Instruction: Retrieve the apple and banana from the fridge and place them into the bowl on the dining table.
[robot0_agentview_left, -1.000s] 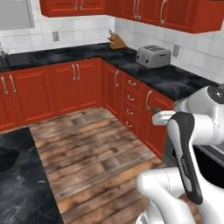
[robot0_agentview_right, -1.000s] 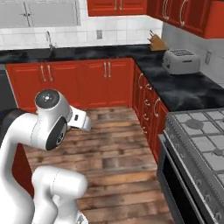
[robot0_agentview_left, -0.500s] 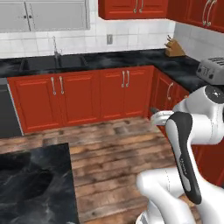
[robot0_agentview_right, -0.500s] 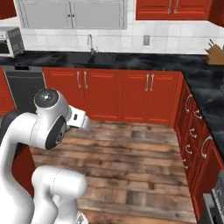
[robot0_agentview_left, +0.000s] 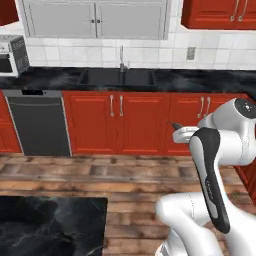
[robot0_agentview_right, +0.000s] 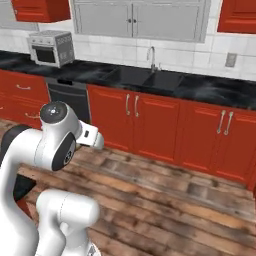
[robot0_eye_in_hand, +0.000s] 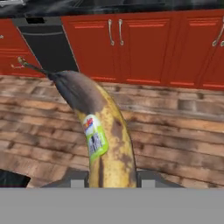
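L to R in hand view: dark dishwasher front (robot0_eye_in_hand: 48, 41) at upper left, then banana (robot0_eye_in_hand: 103, 135) rising from btm centre, stem end pointing up-left, red cabinet doors (robot0_eye_in_hand: 144, 48) behind w/ wood floor (robot0_eye_in_hand: 175, 131) below them. Gripper (robot0_eye_in_hand: 111, 178) is clamped on banana's lower part, one dark fingertip each side of it, fruit filling the gap, so narrow-ish hold w/ banana between. Banana is carried in mid-air over floor, not on any surface; sticker faces cam, upper third dark brown, lots of brown flecks, so prob. ripe and soft: judge it light but bruisable, skin a bit slick, curved so it could pivot in a two-point pinch. Hold looks near one end rather than mid-body, so long part sticks out as a lever; a grip nearer the middle would swing less, but squeezing harder risks mashing it. In left base view, corner of dining table (robot0_agentview_left: 50, 225) shows at btm left, black veined top, w/ arm at right and sink counter (robot0_agentview_left: 120, 77) behind. Bowl, apple, fridge not seen here. Judge: mid-carry toward table; release low over the bowl so soft fruit doesn't drop far.
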